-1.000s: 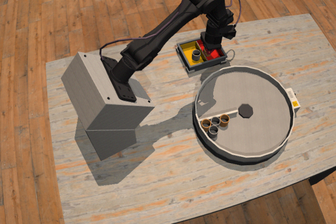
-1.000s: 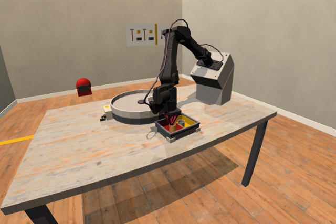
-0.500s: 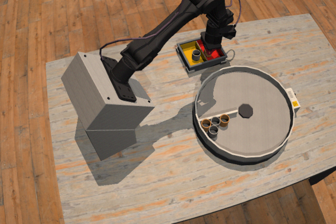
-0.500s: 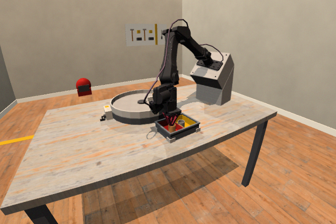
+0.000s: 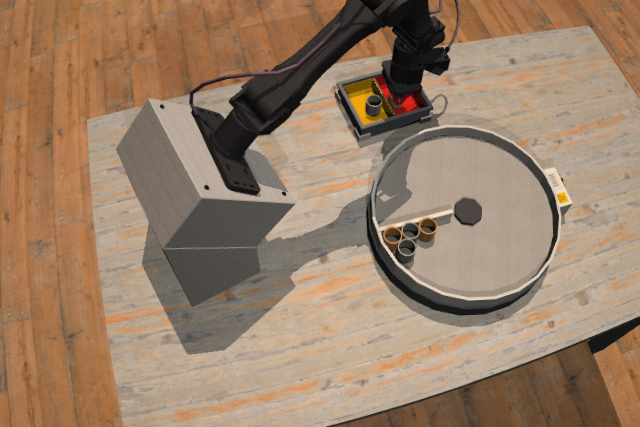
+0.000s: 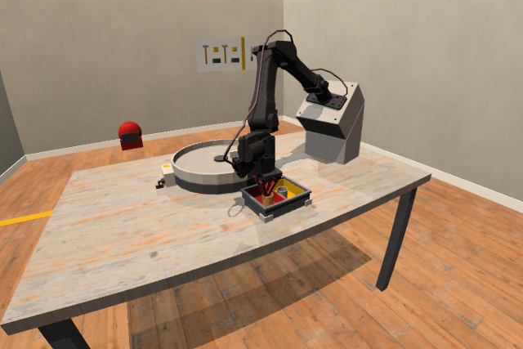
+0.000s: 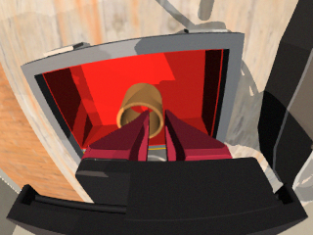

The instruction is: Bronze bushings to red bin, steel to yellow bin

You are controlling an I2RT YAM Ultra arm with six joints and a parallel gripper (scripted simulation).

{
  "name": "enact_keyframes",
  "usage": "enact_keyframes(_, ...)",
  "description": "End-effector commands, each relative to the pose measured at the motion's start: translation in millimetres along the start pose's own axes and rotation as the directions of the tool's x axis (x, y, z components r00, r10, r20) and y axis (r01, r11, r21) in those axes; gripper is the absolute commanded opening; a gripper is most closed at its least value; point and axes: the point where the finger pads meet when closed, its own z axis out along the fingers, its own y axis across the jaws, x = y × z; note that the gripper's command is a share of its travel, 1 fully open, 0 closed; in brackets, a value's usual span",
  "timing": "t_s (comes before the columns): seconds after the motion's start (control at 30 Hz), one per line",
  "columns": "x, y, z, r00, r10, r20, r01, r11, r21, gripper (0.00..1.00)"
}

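One bronze bushing (image 7: 143, 106) is standing upright in the red bin (image 7: 105, 85), its wall between the fingers, which are parting narrowly, releasing; clear path is straight up.

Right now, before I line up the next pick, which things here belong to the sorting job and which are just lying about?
Job: gripper; bronze bushing in the red bin; steel bushing in the yellow bin; turntable with two bronze and two steel left.

Lying about: red object on the floor; tool poster on the wall.
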Motion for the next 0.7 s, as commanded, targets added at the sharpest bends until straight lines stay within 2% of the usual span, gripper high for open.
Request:
enact_keyframes(0.0,-6,2,-5.8,1.0,0.002,0.018,-0.002,1.0,-0.012,0.15)
enact_keyframes(0.3,-6,2,-9.4,1.0,0.002,0.019,-0.002,1.0,-0.012,0.15)
enact_keyframes(0.4,2,0,-11.9,1.0,-0.003,-0.002,0.003,1.0,-0.003,0.15)
enact_keyframes(0.67,1,2,-39.0,1.0,0.0,0.006,0.0,1.0,-0.003,0.15)
